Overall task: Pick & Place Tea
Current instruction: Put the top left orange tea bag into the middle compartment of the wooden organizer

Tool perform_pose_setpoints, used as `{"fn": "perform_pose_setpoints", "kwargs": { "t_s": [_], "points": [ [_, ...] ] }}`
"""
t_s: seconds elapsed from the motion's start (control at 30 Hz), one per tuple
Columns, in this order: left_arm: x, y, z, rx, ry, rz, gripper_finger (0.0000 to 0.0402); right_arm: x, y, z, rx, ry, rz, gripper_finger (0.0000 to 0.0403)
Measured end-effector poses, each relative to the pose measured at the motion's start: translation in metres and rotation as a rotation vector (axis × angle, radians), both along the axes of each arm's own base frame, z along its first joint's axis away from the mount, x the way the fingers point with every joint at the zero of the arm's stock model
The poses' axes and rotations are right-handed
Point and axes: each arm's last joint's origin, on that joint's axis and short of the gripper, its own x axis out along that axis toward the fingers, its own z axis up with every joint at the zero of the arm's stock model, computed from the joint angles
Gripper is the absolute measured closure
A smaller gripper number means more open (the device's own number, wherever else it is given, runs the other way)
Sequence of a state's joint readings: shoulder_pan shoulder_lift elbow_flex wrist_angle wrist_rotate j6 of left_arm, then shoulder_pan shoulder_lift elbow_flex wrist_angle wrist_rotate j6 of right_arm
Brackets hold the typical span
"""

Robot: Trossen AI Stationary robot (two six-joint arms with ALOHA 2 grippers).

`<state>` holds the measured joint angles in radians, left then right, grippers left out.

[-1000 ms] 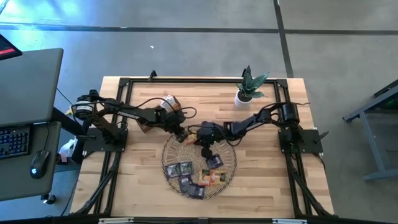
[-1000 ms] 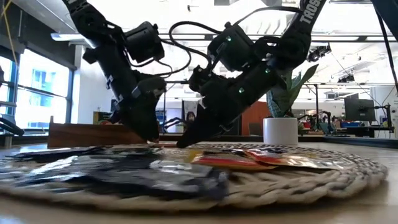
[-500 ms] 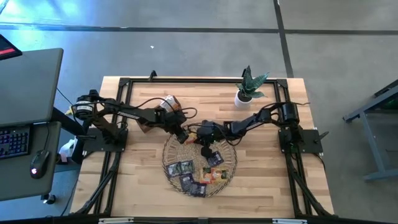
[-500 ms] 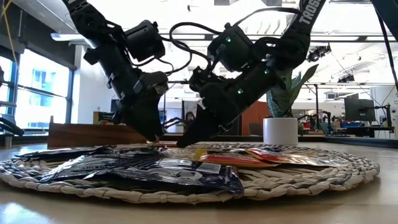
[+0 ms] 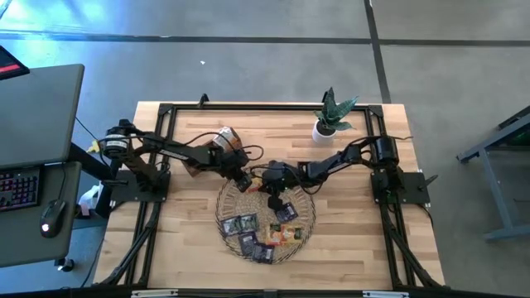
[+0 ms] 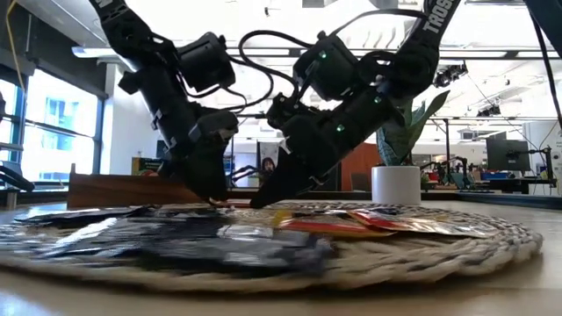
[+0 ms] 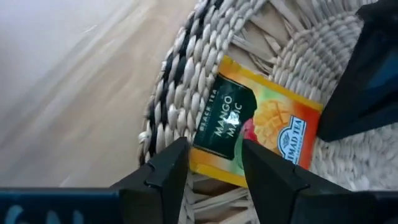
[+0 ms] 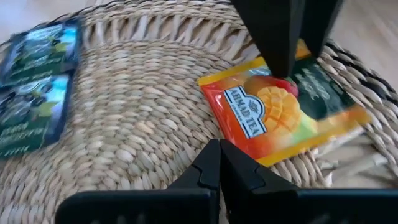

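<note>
Left hand point(image 7: 210, 163): fingers apart, straddling the mango tea sachet point(image 7: 255, 132) at the woven tray point(image 5: 305, 222) edge, not gripping.
Right hand point(image 8: 219, 163): together, empty, hovering beside it.
Progress: sachets lie on the tray; none lifted.

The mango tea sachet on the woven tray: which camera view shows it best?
The left wrist view: the mango tea sachet lies nearly whole, label readable. The right wrist view has it partly behind the left pincer. High and low views barely show it.
</note>
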<state>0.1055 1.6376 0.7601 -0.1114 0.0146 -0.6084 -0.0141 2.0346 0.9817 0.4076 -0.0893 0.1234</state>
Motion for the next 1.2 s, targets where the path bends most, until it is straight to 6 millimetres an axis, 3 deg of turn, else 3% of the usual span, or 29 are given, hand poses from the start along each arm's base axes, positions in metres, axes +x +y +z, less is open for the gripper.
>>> {"fn": "perform_pose_setpoints", "kwargs": {
  "t_s": [0.33,0.9,1.2],
  "points": [
    [0.006,-0.002,-0.002,-0.024,-0.05,-0.025,0.0254,0.0,0.001,0.0,0.006,0.005,0.01,0.0403],
    [0.004,-0.004,-0.004,-0.036,-0.032,-0.065,0.0394,-0.001,-0.001,-0.002,-0.017,0.023,-0.021,0.0403],
    [-0.003,-0.004,0.009,0.013,-0.005,-0.036,0.0401,-0.001,-0.001,-0.001,-0.007,0.016,-0.01,0.0403]
  ]
}}
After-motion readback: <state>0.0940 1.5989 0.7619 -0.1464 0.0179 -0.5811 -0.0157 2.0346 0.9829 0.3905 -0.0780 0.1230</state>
